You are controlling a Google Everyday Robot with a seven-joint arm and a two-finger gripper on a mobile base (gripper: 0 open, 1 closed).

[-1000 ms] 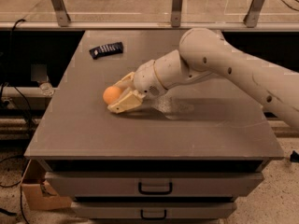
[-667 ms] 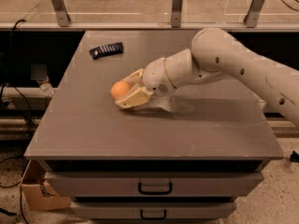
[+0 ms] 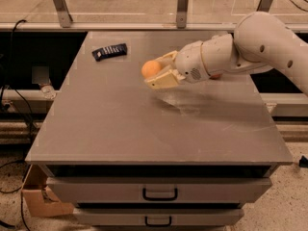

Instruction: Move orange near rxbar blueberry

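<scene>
The two cream fingers [image 3: 161, 82] of the gripper [image 3: 155, 72] are closed around the orange [image 3: 150, 68], one finger above and behind it and the other beneath it. They are spread only as wide as the fruit itself. The left half of the orange sticks out past the fingertips, and nothing else touches the fingers.

The gripper hangs over the rear middle of the grey table [image 3: 120, 129]. It seems to be held clear of the surface, since a soft shadow [image 3: 180, 105] lies on the tabletop below and a little nearer than it. Behind the fingers the pale wrist leads into the thick white arm [image 3: 262, 40], which enters from the right edge.

The rxbar blueberry [image 3: 109, 51] lies flat near the table's back left corner, tilted slightly, with its row of white markings facing up. It sits to the left of the orange and a little farther back, near it but not touching, with bare tabletop between them.

By count there is one orange, one snack bar, and one gripper with two fingers. Below the tabletop are two drawers, the upper [image 3: 96, 191] and the lower [image 3: 106, 215], each with one dark handle. A cardboard box [image 3: 38, 198] sits on the floor at the lower left. Three metal posts [image 3: 181, 4] stand along the glass barrier behind the table.
</scene>
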